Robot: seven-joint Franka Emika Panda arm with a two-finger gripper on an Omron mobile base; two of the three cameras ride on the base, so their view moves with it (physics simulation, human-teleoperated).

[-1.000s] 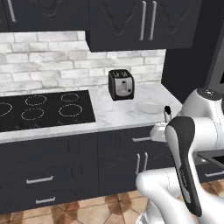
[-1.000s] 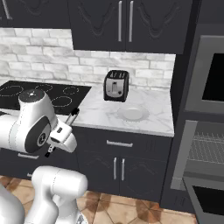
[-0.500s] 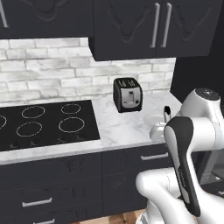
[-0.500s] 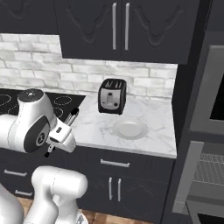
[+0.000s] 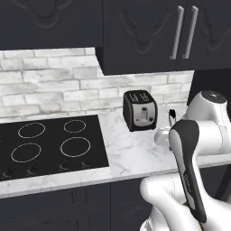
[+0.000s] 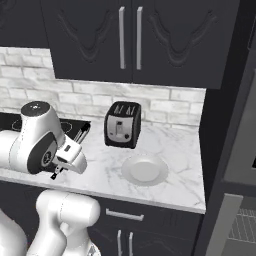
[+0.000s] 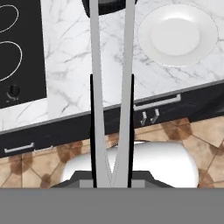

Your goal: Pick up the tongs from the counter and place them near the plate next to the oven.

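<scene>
The claw (image 7: pixel 112 131) is pinched on the tongs (image 7: pixel 111 87), its two dark fingers (image 7: pixel 92 127) pressed against the outer sides of the two silver arms, which meet in a V at the bottom of the hand view and spread toward the toaster (image 7: pixel 109 5). In the right base view the tongs (image 6: pixel 75 145) stick out slantwise from the hand (image 6: pixel 70 155), held in the air above the counter (image 6: pixel 170 185), their black tip toward the toaster (image 6: pixel 122 125). The plate (image 6: pixel 145 170) lies on the counter in front of the toaster and a little to its right, apart from it and from the tongs. The cooktop (image 5: pixel 49 144) sits to the left of the toaster (image 5: pixel 140 109), a strip of bare counter (image 5: pixel 131 153) between them.
</scene>
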